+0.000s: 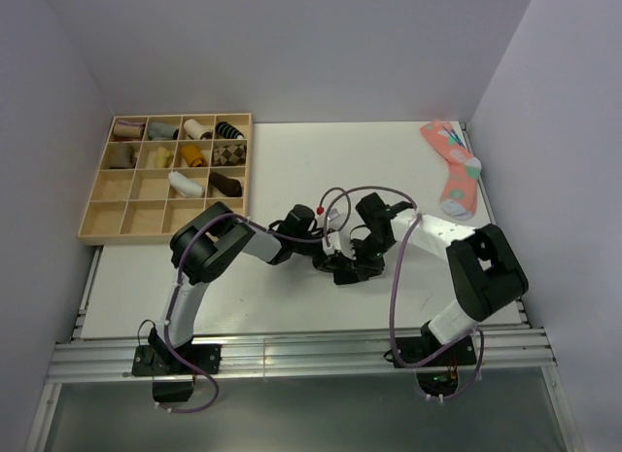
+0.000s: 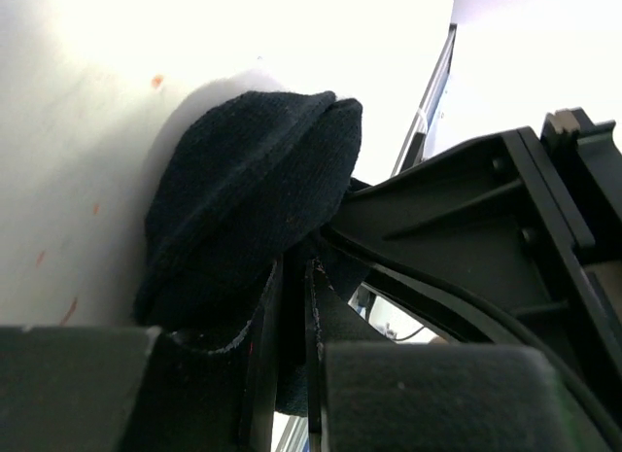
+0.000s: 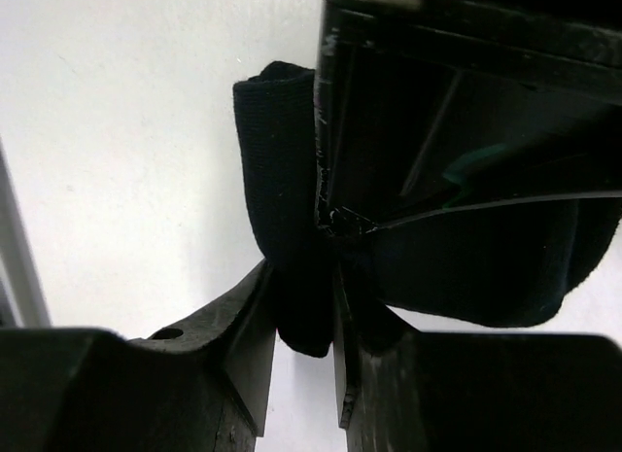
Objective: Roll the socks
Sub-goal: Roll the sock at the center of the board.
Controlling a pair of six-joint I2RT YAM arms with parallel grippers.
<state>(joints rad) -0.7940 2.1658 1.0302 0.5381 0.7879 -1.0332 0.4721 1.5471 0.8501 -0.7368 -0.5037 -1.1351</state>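
Socks (image 2: 243, 209) largely hidden between left and right jaws

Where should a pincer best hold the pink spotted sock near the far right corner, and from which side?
Grip the pink spotted sock at its cuff end, coming straight down from above: it lies flat, with the wall close beside it.

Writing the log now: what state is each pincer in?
Left pincer: shut on the plain black soft knit sock.
Right pincer: shut on the same sock.
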